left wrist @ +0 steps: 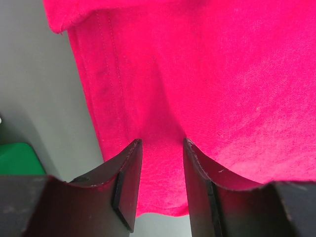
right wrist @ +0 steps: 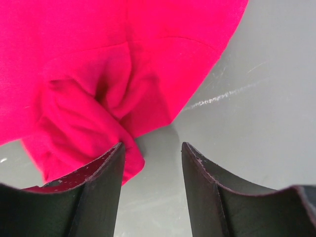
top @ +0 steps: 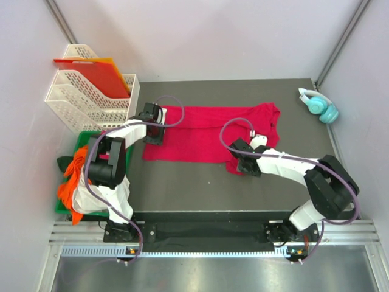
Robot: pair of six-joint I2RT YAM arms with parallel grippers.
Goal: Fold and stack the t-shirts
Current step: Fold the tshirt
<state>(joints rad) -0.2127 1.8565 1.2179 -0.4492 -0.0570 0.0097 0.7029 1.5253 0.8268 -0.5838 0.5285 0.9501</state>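
Note:
A crimson-red t-shirt (top: 200,131) lies spread flat across the middle of the dark table (top: 182,188), its neck end to the right. My left gripper (top: 154,135) stands open over the shirt's left edge. In the left wrist view the red cloth (left wrist: 207,74) runs flat under and between the spread fingers of the left gripper (left wrist: 160,140). My right gripper (top: 239,163) is open at the shirt's near right corner. There a bunched fold of the shirt (right wrist: 74,59) touches its left finger (right wrist: 98,182), and bare table shows inside the right gripper (right wrist: 150,145).
A green bin (top: 82,139) at the left table edge holds an orange shirt (top: 73,173) and a white one (top: 85,204). Behind it stand white mesh file trays (top: 85,97) with a red-orange plastic sheet (top: 100,76). Teal headphones (top: 319,104) lie at the back right corner.

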